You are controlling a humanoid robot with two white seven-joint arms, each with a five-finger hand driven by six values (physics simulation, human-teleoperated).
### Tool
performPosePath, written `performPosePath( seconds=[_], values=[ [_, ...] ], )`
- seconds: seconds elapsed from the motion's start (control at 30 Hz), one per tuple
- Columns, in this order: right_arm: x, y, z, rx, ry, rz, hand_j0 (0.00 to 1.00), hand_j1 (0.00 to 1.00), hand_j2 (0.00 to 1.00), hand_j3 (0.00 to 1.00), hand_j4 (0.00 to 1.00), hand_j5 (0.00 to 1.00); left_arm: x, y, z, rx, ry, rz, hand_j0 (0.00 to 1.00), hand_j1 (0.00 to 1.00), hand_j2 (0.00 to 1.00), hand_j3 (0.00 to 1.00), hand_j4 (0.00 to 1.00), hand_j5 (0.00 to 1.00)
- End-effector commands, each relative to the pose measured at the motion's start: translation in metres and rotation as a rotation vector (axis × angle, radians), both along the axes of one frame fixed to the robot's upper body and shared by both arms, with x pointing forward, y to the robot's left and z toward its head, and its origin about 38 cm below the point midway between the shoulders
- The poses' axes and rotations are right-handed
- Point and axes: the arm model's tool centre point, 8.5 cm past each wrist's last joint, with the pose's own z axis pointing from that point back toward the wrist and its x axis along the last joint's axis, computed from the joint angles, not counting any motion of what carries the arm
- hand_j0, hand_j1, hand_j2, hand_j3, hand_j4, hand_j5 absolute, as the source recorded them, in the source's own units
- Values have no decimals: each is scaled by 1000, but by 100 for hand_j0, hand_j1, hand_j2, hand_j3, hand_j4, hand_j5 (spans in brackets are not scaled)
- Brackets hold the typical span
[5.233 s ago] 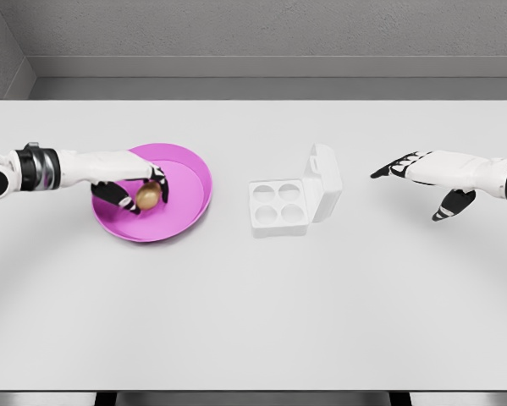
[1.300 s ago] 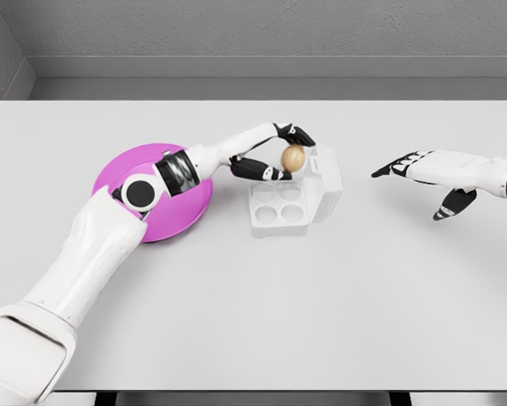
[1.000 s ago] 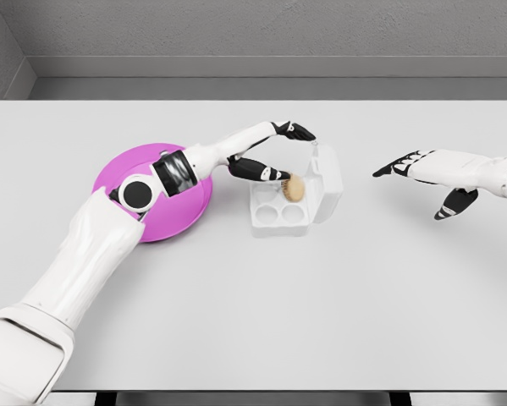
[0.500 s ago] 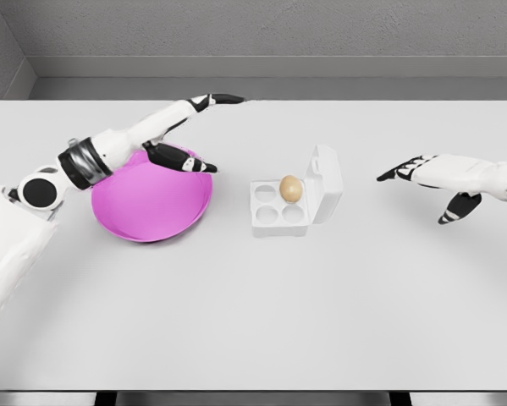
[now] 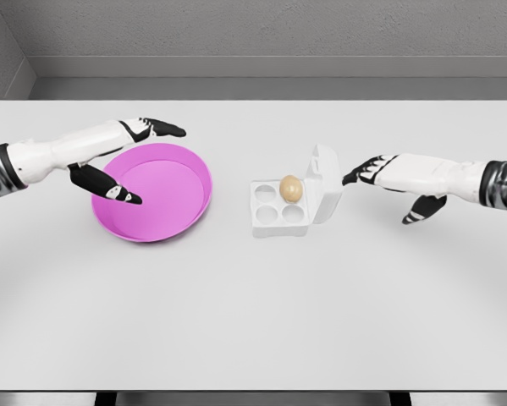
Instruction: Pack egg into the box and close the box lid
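With the right hand (image 5: 387, 173) spread just beside the lid (image 5: 324, 182), a sideways shove could slide the box (image 5: 280, 207) and unseat the egg (image 5: 291, 189).

The egg box (image 5: 280, 211) sits mid-table (image 5: 253, 321). The egg (image 5: 291, 189) lies in the box's rear right cup, its raised lid (image 5: 324, 182) standing along the right side. The bowl (image 5: 168, 199) lies left of the box. The left hand (image 5: 122, 156) hangs over the bowl's left rim; the right hand (image 5: 388, 178) is just right of the lid.
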Motion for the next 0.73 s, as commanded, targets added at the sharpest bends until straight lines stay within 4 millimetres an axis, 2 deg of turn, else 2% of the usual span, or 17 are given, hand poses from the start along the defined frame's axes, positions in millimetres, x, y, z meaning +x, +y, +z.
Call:
performPosePath(
  seconds=[0.0, 0.2, 0.33, 0.4, 0.47, 0.57, 0.63, 0.7],
  values=[
    [-3, 8, 5, 11, -12, 29, 100, 100, 100, 100, 100, 100, -1, 0, 1, -11, 5, -3, 100, 100, 100, 100, 100, 100],
    [-7, 32, 19, 41, -53, 93, 100, 100, 100, 100, 100, 100, -2, 1, 1, -12, 8, -1, 100, 100, 100, 100, 100, 100],
    [-10, 70, 12, 106, -41, 165, 100, 100, 100, 100, 100, 100, -7, 20, -4, 33, 27, 30, 100, 100, 100, 100, 100, 100],
    [-9, 77, 14, 111, -46, 182, 100, 100, 100, 100, 100, 100, -6, 21, -2, 30, 25, 31, 100, 100, 100, 100, 100, 100],
    [-3, 71, 27, 101, -77, 166, 100, 100, 100, 100, 100, 100, -7, 21, -3, 32, 26, 31, 100, 100, 100, 100, 100, 100],
    [6, 32, 53, 67, -137, 80, 100, 100, 100, 100, 100, 100, -7, 21, -4, 34, 27, 32, 100, 100, 100, 100, 100, 100],
    [8, 3, 60, 36, -151, 16, 100, 100, 100, 100, 100, 100, -7, 20, -5, 36, 29, 30, 100, 100, 100, 100, 100, 100],
    [8, 0, 60, 32, -151, 10, 100, 100, 100, 100, 100, 100, -9, 21, -9, 36, 38, 31, 100, 100, 100, 100, 100, 100]
  ],
)
